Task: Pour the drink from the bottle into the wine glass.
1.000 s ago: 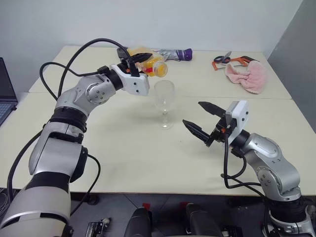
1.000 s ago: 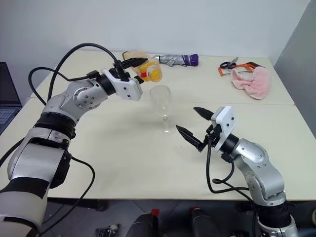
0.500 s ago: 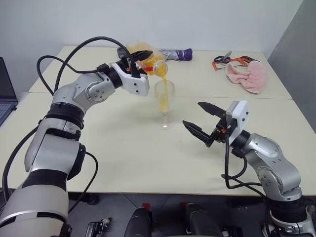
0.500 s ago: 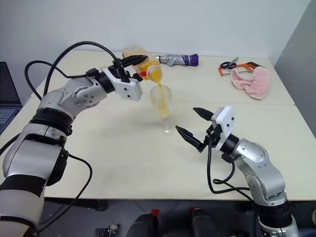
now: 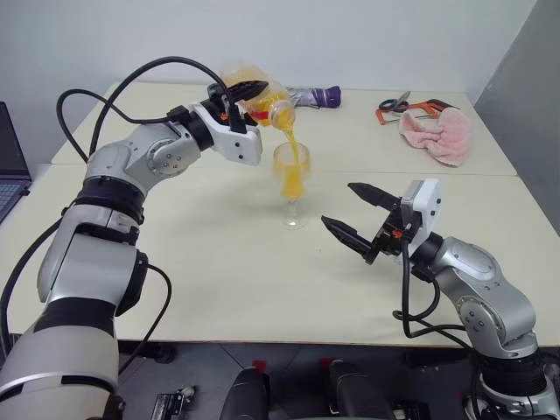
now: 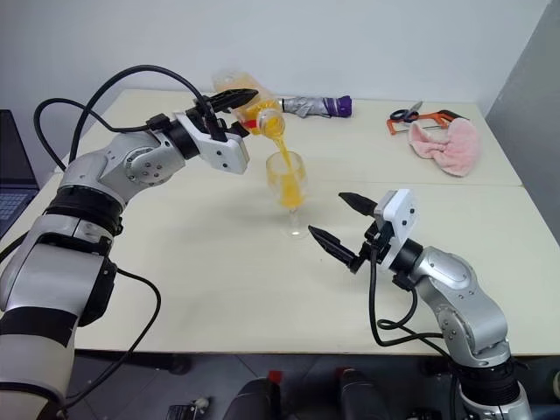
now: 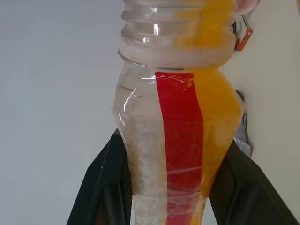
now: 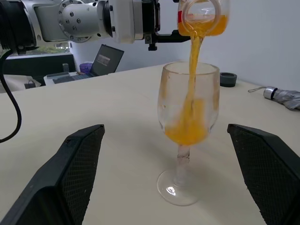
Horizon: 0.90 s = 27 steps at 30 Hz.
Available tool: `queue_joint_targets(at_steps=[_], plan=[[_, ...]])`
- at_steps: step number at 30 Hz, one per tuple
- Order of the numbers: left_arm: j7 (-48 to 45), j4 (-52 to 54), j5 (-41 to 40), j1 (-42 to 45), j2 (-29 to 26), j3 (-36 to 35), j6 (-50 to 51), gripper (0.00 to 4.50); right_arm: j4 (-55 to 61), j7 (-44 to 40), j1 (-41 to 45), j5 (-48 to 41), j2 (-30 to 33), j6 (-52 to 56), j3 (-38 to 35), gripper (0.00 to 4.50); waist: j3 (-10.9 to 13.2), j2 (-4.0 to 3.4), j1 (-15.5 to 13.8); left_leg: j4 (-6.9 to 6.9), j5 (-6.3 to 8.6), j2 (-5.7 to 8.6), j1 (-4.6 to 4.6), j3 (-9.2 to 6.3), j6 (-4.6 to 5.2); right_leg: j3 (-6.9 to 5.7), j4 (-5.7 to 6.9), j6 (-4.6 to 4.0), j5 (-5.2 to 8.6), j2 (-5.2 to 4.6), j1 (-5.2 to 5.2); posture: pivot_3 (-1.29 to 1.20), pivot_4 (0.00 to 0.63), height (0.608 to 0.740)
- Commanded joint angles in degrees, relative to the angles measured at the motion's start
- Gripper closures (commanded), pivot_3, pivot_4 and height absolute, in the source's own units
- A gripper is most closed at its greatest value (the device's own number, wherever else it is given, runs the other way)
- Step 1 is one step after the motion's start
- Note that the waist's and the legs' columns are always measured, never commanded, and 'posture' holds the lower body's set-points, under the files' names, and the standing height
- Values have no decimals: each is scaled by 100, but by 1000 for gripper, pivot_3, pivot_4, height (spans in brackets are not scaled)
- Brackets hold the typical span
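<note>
My left gripper (image 5: 248, 91) is shut on the clear bottle (image 5: 265, 99), which has a red strip label (image 7: 178, 140), and holds it tipped mouth-down over the wine glass (image 5: 291, 180). The orange drink (image 5: 290, 144) runs in a thin stream from the bottle's mouth into the bowl, where liquid (image 8: 187, 132) has gathered. The glass stands upright on the table. My right gripper (image 5: 338, 203) hovers open just right of the glass and nearer to me, its spread fingers (image 8: 79, 173) pointing toward it but stopping short of it.
At the table's far edge lie a folded umbrella (image 5: 313, 96), scissors with an orange tool (image 5: 404, 106) and a pink cloth (image 5: 439, 136). A laptop (image 5: 9, 166) sits at the left edge. A seam (image 5: 455, 174) joins the two tables behind the glass.
The left gripper has rolled the bottle further over. A second ago the glass was empty; now the drink streams into it and fills the lower bowl. The right gripper has not moved.
</note>
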<state>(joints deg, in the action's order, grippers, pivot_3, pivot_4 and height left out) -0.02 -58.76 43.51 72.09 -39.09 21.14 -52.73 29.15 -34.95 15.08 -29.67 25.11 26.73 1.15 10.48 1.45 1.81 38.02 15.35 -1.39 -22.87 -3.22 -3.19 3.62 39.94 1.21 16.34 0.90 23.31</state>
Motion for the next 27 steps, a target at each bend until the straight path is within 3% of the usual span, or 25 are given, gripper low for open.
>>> queue_joint_targets(at_steps=[1, 27], plan=[[180, 114, -1, 251, -125, 0, 13, 2811, 277, -45, 12, -122, 66, -12, -90, 0, 0, 0, 0, 0, 0, 0, 0, 0, 0, 0, 0, 0, 0, 0, 0, 0, 150, 740], [399, 5, 97, 298, -154, 96, 149, 2811, 314, -34, 10, -205, 130, 27, -51, 0, 0, 0, 0, 2, 0, 0, 0, 0, 0, 0, 3, 0, 0, -1, 0, 0, 150, 740]])
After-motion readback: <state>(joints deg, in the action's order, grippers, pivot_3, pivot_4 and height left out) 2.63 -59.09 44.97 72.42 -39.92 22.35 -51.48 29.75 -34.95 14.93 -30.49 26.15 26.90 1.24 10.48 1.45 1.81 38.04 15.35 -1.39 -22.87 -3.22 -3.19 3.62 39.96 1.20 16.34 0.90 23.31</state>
